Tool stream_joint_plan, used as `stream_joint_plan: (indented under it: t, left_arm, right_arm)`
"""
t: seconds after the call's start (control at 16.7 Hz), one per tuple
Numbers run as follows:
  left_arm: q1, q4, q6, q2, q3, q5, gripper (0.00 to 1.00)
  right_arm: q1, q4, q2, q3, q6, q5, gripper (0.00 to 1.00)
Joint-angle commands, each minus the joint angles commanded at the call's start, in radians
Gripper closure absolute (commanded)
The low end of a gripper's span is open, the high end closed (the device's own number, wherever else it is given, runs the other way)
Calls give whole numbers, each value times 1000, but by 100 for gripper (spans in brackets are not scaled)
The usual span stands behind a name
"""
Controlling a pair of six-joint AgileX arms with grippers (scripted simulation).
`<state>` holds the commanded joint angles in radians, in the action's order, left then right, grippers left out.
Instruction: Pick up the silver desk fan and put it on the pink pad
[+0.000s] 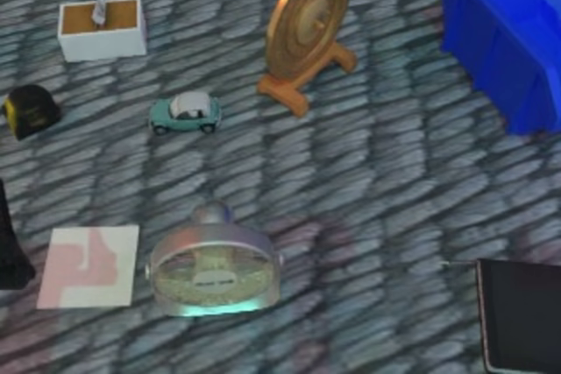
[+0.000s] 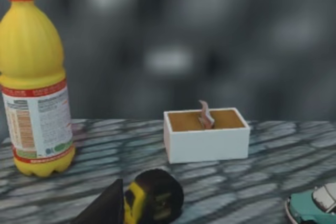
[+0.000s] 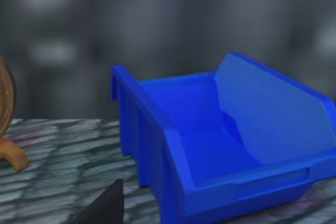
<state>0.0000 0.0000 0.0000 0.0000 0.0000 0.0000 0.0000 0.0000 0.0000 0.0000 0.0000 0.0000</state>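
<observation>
silver desk fan beside pink pad, blue bin empty

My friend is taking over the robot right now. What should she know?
Left arm: parked at the table's left edge; its fingers can't be judged.
Right arm: not in the top view.
Silver fan: on the table at front left, just right of the pink pad, not on it.
Done: nothing yet, the fan is not held.
Left: grasp the fan, lift it, set it on the pad.
</observation>
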Motion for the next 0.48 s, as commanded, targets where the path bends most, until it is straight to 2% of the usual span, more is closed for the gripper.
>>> stream_joint_plan:
  t: [0.24, 0.48]
  left_arm:
    - [-18, -32, 22, 32, 31, 1, 0]
    - [-107, -206, 129, 223, 203, 2, 0]
  right_arm:
    - [0, 0, 0, 0, 0, 0, 0]
    - [0, 0, 0, 0, 0, 0, 0]
